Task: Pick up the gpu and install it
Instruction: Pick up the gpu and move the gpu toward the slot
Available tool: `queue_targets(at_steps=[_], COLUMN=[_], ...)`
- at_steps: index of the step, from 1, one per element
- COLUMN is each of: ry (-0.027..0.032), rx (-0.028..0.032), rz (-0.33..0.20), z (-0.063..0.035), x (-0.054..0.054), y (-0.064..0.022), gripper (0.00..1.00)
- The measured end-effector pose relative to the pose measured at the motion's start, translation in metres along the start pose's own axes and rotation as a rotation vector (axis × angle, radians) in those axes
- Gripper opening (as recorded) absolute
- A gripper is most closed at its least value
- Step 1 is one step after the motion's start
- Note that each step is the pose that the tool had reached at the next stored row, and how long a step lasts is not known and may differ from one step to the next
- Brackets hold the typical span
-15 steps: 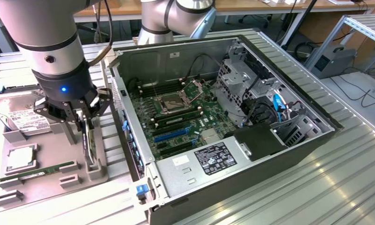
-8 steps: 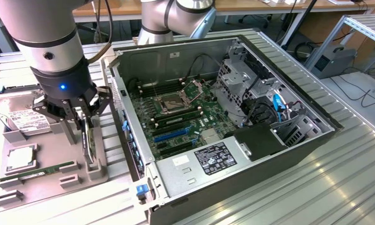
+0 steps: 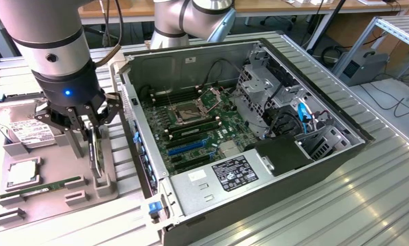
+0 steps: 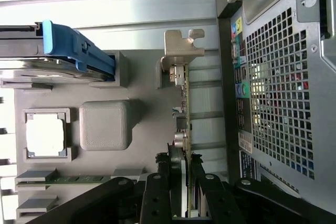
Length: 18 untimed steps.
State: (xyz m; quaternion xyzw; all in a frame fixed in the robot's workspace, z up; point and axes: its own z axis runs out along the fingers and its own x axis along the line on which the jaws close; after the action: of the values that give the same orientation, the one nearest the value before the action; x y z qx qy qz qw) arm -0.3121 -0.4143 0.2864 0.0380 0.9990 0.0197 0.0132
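The gpu [image 3: 95, 156] stands on its edge in a slot of the grey parts tray [image 3: 54, 205], at the exterior view's left beside the open computer case [image 3: 306, 164]. My gripper [image 3: 89, 146] reaches straight down over it, one finger on each face of the card, shut on it. In the wrist view the gpu [image 4: 182, 108] runs away from the gripper [image 4: 181, 184], green board edge-on, with its silver end bracket [image 4: 181, 51] at the far end. The black fingers [image 4: 157, 192] press against both sides. The motherboard [image 3: 190, 128] lies exposed inside the case, with a blue slot [image 3: 187, 147].
On the tray lie a hard drive [image 3: 23, 128] with a blue rail [image 4: 79, 51], a CPU [image 3: 23, 174] and a memory stick [image 3: 40, 187]. The case's perforated rear wall [image 4: 283, 103] stands close beside the gpu. Drive cages and cables [image 3: 286, 113] fill the case's far side.
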Motion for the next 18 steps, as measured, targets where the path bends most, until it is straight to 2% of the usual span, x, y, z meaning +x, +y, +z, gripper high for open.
queue_targets(at_steps=[18], ry=[0.0], rx=[-0.0001], rz=[0.0], z=[-0.0089], x=[-0.0002], y=[0.0004], gripper=[0.27])
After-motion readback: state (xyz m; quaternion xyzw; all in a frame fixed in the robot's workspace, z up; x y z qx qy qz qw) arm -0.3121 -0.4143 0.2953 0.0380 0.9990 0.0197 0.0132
